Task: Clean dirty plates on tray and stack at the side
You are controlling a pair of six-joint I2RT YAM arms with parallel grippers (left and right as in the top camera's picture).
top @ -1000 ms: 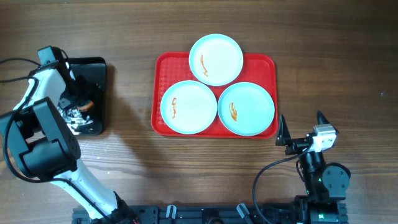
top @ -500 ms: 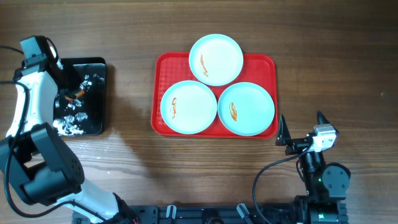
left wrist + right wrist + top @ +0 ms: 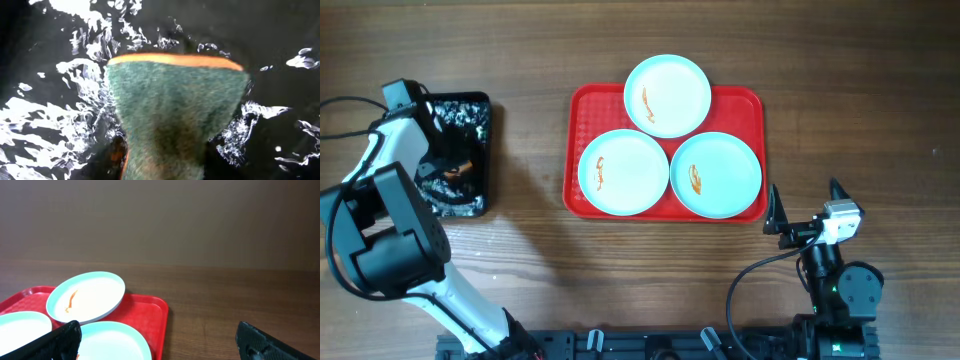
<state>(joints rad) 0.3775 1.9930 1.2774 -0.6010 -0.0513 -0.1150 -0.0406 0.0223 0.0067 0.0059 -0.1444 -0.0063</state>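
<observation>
Item: bench (image 3: 880, 80), dark brown wood-grain boards running from left edge to right edge; we note a pale sheen toward the front-left corner.
Item: wall (image 3: 160, 215), plain dull brown, behind the far edge.
Light: soft, even.

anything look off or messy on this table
The top plate hangs over the red tray's far rim; all three plates carry orange smears. White foam or water is splashed around the sponge in the black tray.

glossy plastic tray (image 3: 588, 106), wood-grain table (image 3: 840, 80)
</observation>
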